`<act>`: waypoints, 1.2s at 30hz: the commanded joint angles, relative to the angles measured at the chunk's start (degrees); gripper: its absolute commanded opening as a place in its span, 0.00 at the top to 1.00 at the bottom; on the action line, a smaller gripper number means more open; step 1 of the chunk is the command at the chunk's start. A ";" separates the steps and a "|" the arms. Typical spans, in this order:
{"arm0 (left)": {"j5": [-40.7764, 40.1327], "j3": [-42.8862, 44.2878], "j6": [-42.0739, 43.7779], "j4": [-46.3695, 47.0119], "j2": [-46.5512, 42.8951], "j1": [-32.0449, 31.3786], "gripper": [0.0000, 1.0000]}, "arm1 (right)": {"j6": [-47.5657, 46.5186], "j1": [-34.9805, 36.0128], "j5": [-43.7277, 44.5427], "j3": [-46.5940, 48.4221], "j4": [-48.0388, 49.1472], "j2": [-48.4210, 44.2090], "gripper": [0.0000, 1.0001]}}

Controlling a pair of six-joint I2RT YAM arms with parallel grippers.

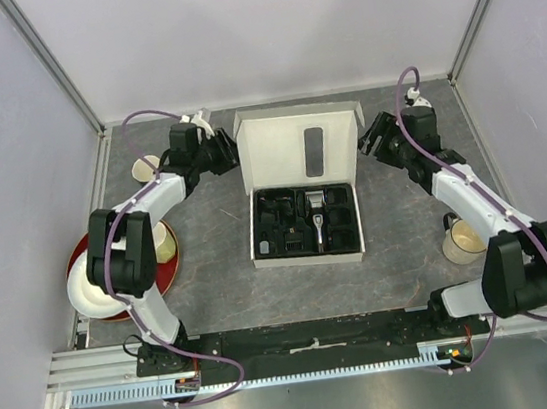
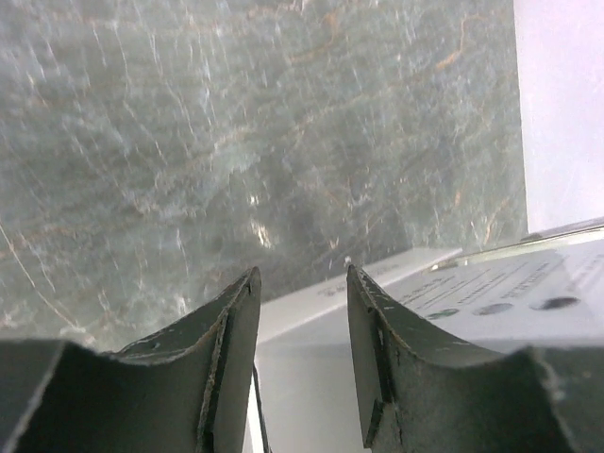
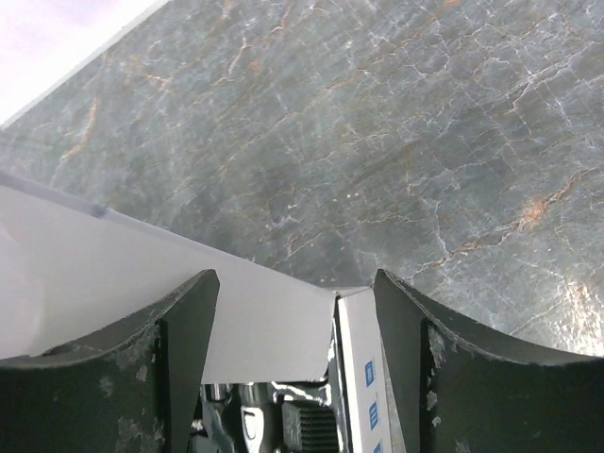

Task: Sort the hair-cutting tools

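The hair-cutting tools lie in the black tray of an open white box (image 1: 258, 252) at the table's middle. A silver-and-black clipper (image 1: 316, 223) is in the centre, with black comb guards (image 1: 278, 226) around it. The box lid (image 1: 281, 148) stands flipped back. My left gripper (image 1: 225, 152) is open at the lid's left edge, and the white lid (image 2: 311, 377) shows between its fingers (image 2: 236, 330). My right gripper (image 1: 374, 139) is open at the lid's right edge. Between its fingers (image 3: 406, 326) I see the lid flap (image 3: 264, 326), the box side and part of the clipper (image 3: 250, 423).
A cream mug (image 1: 147, 168) stands behind the left gripper. Another mug (image 1: 163, 241) sits on a red plate (image 1: 81, 255) at the left, beside something white. A third mug (image 1: 460, 240) is under the right arm. Walls enclose the table.
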 commanded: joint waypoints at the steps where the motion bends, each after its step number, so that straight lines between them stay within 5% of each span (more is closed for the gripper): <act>1: 4.31 -3.59 -2.10 3.69 -4.82 0.22 0.51 | 0.49 0.54 -3.61 -1.93 0.47 -6.63 0.25; 19: 5.11 -12.91 -6.14 1.42 -13.34 0.22 0.52 | 1.63 0.54 -5.55 -9.66 -5.06 -14.91 0.24; 29: -8.68 -16.69 -4.04 -6.67 -21.51 0.14 0.51 | 2.07 0.54 -3.97 -14.50 -7.09 -18.07 0.25; 36: -1.76 -20.64 -2.80 -3.78 -24.86 0.05 0.54 | 1.89 0.62 -4.66 -15.64 -7.00 -17.63 0.25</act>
